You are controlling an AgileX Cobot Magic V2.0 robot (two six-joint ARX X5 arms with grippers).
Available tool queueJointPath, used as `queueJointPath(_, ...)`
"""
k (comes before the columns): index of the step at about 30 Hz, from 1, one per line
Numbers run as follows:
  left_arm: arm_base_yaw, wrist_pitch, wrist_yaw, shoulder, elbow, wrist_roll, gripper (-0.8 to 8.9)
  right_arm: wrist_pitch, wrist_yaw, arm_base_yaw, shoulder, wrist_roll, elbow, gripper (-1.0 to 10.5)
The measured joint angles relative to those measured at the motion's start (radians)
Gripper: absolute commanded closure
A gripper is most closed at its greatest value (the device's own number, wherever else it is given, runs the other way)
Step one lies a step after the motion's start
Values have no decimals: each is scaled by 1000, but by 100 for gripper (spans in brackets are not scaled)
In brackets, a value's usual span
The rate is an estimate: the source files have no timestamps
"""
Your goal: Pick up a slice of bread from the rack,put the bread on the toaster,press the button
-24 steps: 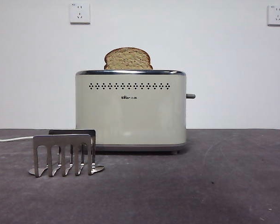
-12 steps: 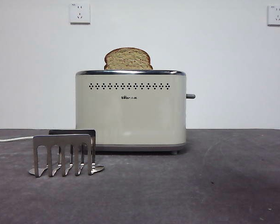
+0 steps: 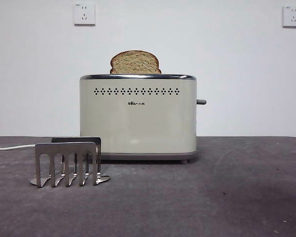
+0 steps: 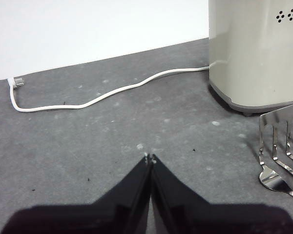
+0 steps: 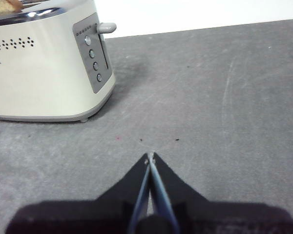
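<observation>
We see a speckled brown bread slice [image 3: 135,62], a cream toaster [image 3: 138,118] with dark dotted holes, and a silvery rack [image 3: 68,163].

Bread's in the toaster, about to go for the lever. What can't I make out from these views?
- Slice of bread: lower part hidden inside the toaster, front view.
- Button: whether it's pressed, unclear.
- Panel markings beside it: too small, right wrist view.
- Rack: cut off by the edge, left wrist view.
- Both arms: out of front view.

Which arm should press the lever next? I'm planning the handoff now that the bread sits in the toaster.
Probably the right. Its tool faces the toaster end carrying the button. The left tool is at the opposite end, near the rack and cord.
</observation>
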Motion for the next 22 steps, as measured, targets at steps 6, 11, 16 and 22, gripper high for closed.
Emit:
queueJointPath(6, 0, 0, 0, 0, 0, 0, 817, 0, 0, 3, 0, 20, 0, 946)
queueJointPath(11, 0, 0, 0, 0, 0, 0, 817, 0, 0, 3, 0, 26, 0, 946)
queueJointPath(16, 0, 0, 0, 0, 0, 0, 817, 0, -1, 3, 0, 26, 0, 946)
queueJointPath(22, 0, 0, 0, 0, 0, 0, 817, 0, -1, 3, 1, 26, 0, 946)
